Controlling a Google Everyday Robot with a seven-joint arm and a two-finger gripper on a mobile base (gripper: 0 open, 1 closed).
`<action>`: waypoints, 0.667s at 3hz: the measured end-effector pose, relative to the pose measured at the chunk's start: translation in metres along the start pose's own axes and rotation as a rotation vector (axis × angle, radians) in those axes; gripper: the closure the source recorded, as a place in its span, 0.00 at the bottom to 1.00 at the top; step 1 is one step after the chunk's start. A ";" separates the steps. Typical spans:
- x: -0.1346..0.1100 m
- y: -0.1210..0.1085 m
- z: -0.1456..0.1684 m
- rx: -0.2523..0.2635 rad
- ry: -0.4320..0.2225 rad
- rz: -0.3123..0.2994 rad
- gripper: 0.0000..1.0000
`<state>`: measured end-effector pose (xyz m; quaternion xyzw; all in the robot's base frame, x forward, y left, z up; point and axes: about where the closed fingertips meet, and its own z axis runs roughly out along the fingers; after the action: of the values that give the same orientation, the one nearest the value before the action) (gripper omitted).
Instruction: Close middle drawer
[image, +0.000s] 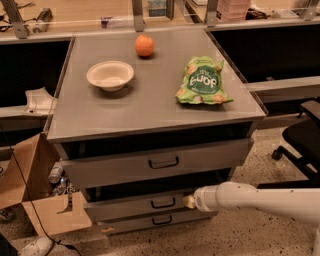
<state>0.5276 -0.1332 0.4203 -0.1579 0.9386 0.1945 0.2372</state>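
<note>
The middle drawer (135, 206) is a grey metal drawer with a low front and a small dark bar handle (163, 202). It sits below the taller top drawer (160, 162) and above the lowest drawer (150, 222). A dark gap shows above its front panel. My gripper (189, 201), at the end of the white arm (250, 199) coming in from the right, rests against the right part of the middle drawer's front, just right of the handle.
On the cabinet top (150, 105) lie a white bowl (110, 75), an orange (144, 45) and a green snack bag (202, 81). An open cardboard box (35, 200) stands at the left of the cabinet. A black office chair (300, 142) is at the right.
</note>
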 end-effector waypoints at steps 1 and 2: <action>-0.003 -0.002 0.002 0.006 -0.003 0.006 1.00; -0.001 -0.002 0.001 0.007 -0.004 0.007 1.00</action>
<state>0.5295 -0.1346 0.4192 -0.1532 0.9394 0.1924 0.2390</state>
